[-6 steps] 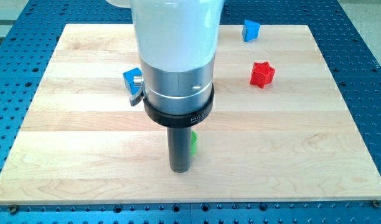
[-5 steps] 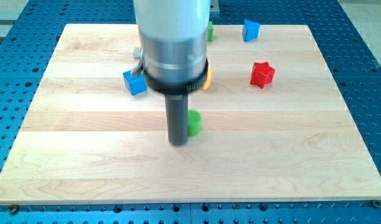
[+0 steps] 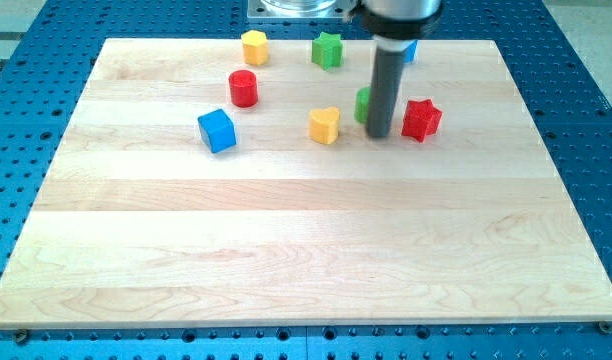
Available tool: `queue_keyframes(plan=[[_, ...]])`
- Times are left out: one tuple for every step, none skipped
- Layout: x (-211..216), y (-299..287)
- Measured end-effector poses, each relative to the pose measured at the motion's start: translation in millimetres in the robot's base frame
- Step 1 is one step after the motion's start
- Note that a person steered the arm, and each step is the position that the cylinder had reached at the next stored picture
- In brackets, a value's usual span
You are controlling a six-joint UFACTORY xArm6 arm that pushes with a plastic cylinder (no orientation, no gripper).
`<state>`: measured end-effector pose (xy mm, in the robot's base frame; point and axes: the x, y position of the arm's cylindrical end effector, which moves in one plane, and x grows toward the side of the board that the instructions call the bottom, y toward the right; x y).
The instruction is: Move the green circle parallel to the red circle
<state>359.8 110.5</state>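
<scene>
My tip (image 3: 379, 134) rests on the desk (image 3: 286, 230), touching the green circle (image 3: 363, 104) at its left. A red star (image 3: 421, 119) sits just right of it. The tool is a plain rod with no jaws.

Bright, even overhead light, soft faint shadows, sharp focus, no glare.

We noted our tip (image 3: 379, 134) on the surface (image 3: 286, 250) between yellow heart (image 3: 325, 125) and red star (image 3: 421, 119), green circle (image 3: 362, 104) just upper-left; red circle (image 3: 243, 88) further left, above blue cube (image 3: 216, 130).
</scene>
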Motion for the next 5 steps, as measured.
queue_keyframes(plan=[[-21, 6], [-4, -8], [-20, -63], [-48, -55], [-54, -23]])
